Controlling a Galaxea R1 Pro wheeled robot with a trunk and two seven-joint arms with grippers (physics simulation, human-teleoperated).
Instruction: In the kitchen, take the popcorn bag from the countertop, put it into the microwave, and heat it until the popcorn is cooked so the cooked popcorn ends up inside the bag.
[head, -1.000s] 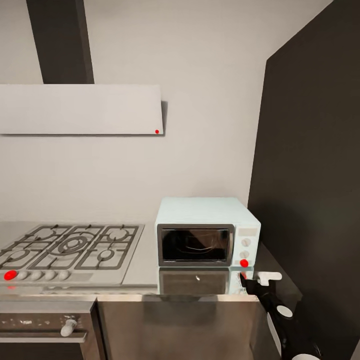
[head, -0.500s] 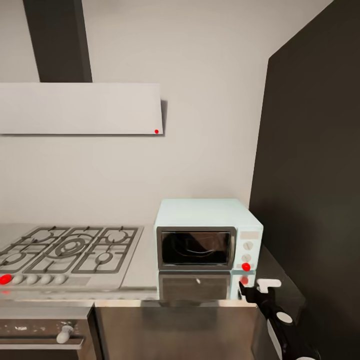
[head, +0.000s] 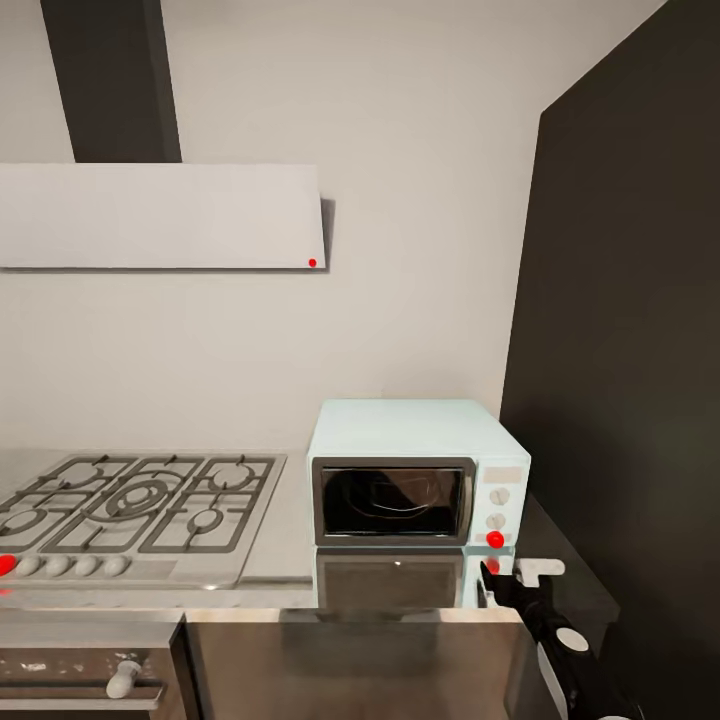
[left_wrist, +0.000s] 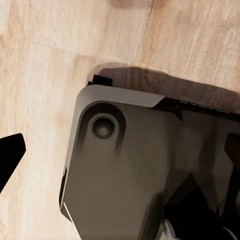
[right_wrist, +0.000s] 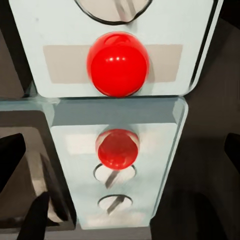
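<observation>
Facing the microwave at lower centre on the desk, door shut; our right end effector nears its red dot, opening unclear; press squarely.

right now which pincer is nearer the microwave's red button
Right. The right pincer sits just below and in front of the microwave's red button, which looms large in the right wrist view. The left wrist camera looks down at wooden floor beside the robot's base.

Right claw raised forward, fingers apart.
</observation>
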